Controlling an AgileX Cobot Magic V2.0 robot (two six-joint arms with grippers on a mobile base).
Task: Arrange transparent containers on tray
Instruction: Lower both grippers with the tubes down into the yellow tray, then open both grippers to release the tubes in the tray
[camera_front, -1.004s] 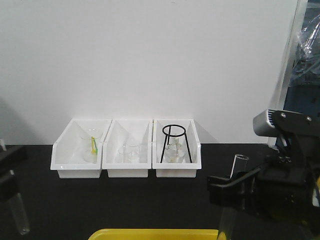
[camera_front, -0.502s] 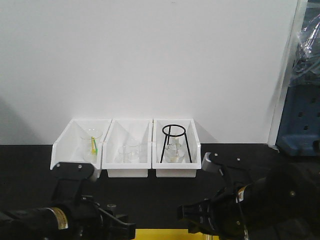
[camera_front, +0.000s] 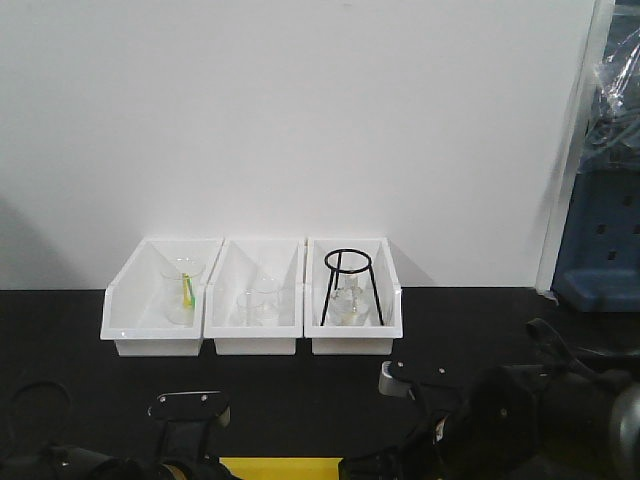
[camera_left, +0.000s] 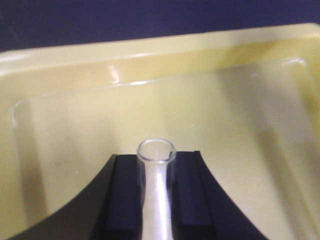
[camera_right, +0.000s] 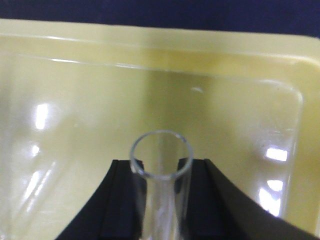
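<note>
Both wrist views look down into the yellow tray. My left gripper is shut on a clear test tube, whose flared rim points away from the tray floor. A second test tube is clamped in my right gripper, which is also shut, just above the tray's right part. In the front view only a strip of the tray shows at the bottom edge, between the two lowered arms. The tubes themselves are hidden there.
Three white open-front bins stand against the back wall, holding a beaker with a yellow-green item, small beakers and a black wire tripod. Blue equipment sits at the far right.
Both arms have swung down and inward from raised positions to the bottom of the front view, bringing the two tubes over the yellow tray.
</note>
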